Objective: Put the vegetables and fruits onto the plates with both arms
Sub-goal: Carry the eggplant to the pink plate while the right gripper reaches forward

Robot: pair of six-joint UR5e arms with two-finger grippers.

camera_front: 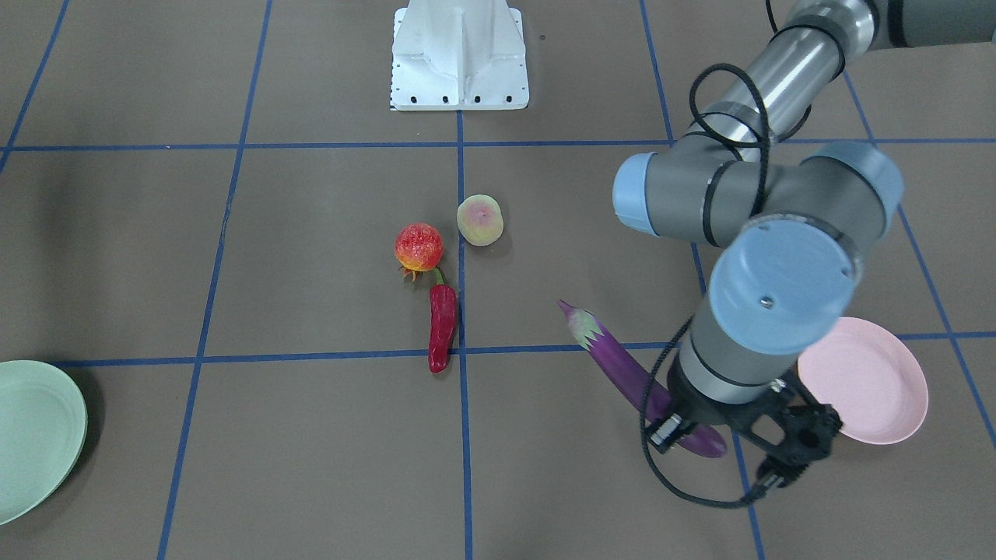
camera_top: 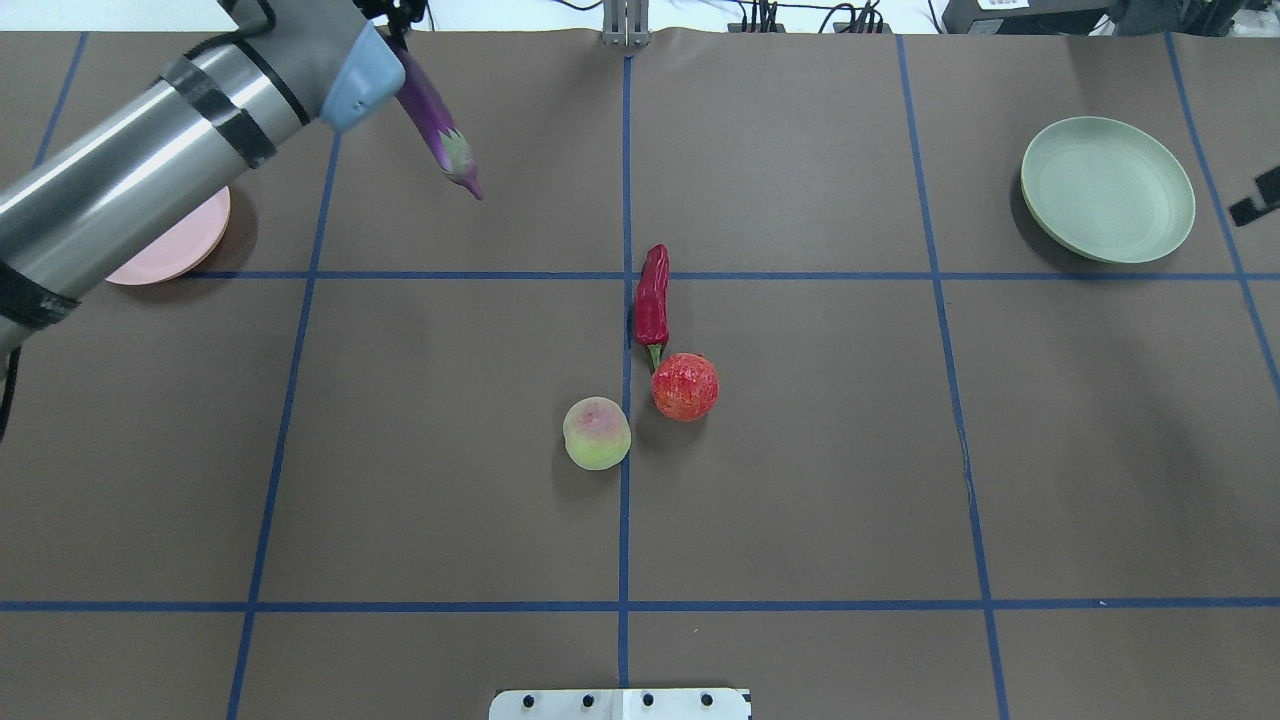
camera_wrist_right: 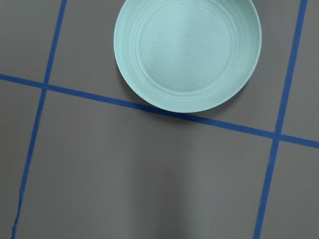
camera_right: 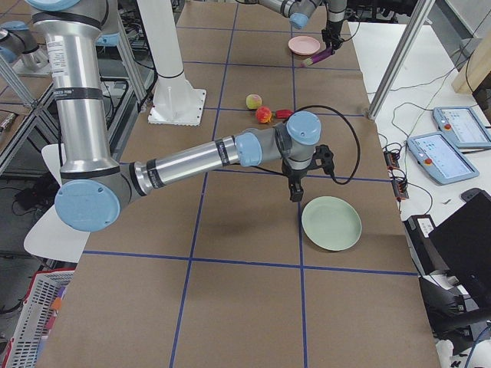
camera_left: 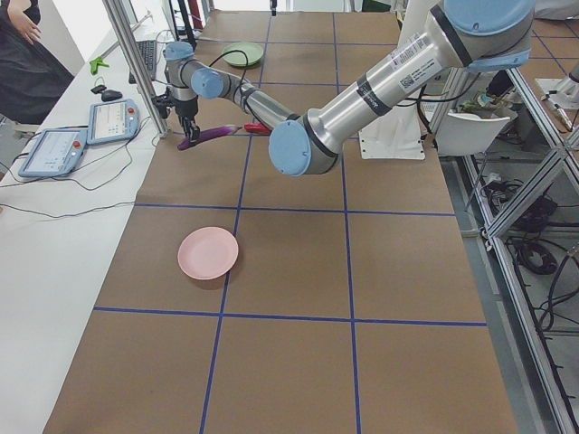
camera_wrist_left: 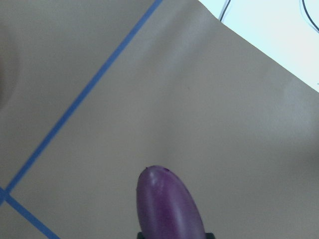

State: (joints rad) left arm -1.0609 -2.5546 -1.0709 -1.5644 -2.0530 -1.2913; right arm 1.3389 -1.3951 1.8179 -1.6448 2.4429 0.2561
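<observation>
My left gripper (camera_front: 704, 432) is shut on the blunt end of the purple eggplant (camera_front: 615, 365), holding it above the table beside the pink plate (camera_front: 871, 381). In the left wrist view the eggplant (camera_wrist_left: 169, 204) sticks out over bare table. At the table's middle lie the red chili (camera_top: 652, 298), the pomegranate (camera_top: 685, 386) touching its stem, and the peach (camera_top: 597, 433). My right gripper (camera_right: 295, 192) hangs just beside the green plate (camera_right: 331, 222); I cannot tell whether it is open or shut. The green plate (camera_wrist_right: 187, 52) holds nothing.
The white robot base (camera_front: 459, 58) stands at the table's near-robot edge. A side bench with tablets (camera_left: 54, 149) and cables runs along the far edge, close to the left gripper. A person (camera_left: 18, 54) stands beyond it.
</observation>
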